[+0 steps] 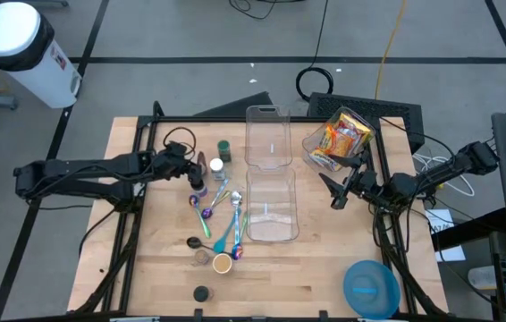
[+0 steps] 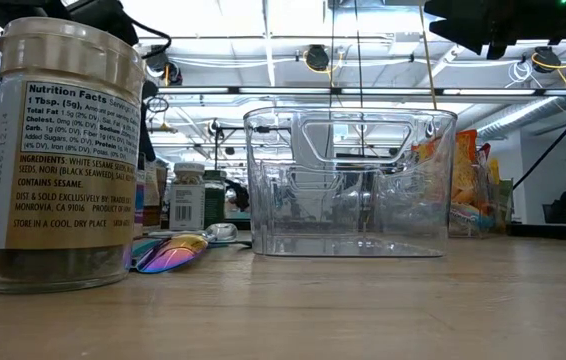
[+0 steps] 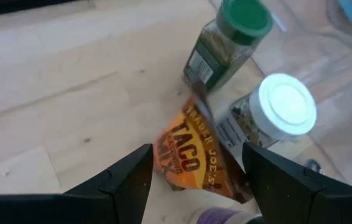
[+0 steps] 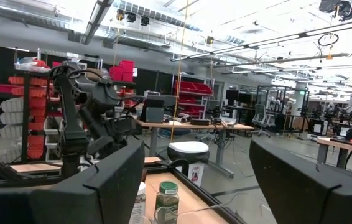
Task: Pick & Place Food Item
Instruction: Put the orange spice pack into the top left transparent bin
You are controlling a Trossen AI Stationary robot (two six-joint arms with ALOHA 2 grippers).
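Note:
An orange taco seasoning packet (image 3: pixel 188 155) lies on the wooden table, leaning against a white-lidded jar (image 3: pixel 272 115), with a green-lidded spice jar (image 3: pixel 226 43) just beyond. In the high view these jars (image 1: pixel 217 166) (image 1: pixel 224 148) stand left of a clear bin. My left gripper (image 3: pixel 194 186) (image 1: pixel 196 175) hovers open, slanting down over the packet, one finger on either side of it in the wrist view and touching nothing. My right gripper (image 1: pixel 337 193) (image 4: pixel 207 180) hangs open above the table's right part, pointing toward the left arm (image 4: pixel 83 124), empty.
One clear bin (image 1: pixel 271 207) stands mid-table, its open lid behind it. A tilted clear bin with snack bags (image 1: pixel 338 139) is at the far right. Coloured spoons (image 1: pixel 226 224), a small seasoning jar (image 2: pixel 63 150), a cup (image 1: pixel 222 263), a black lid (image 1: pixel 201 292) and a blue bowl (image 1: pixel 371 288) lie nearer.

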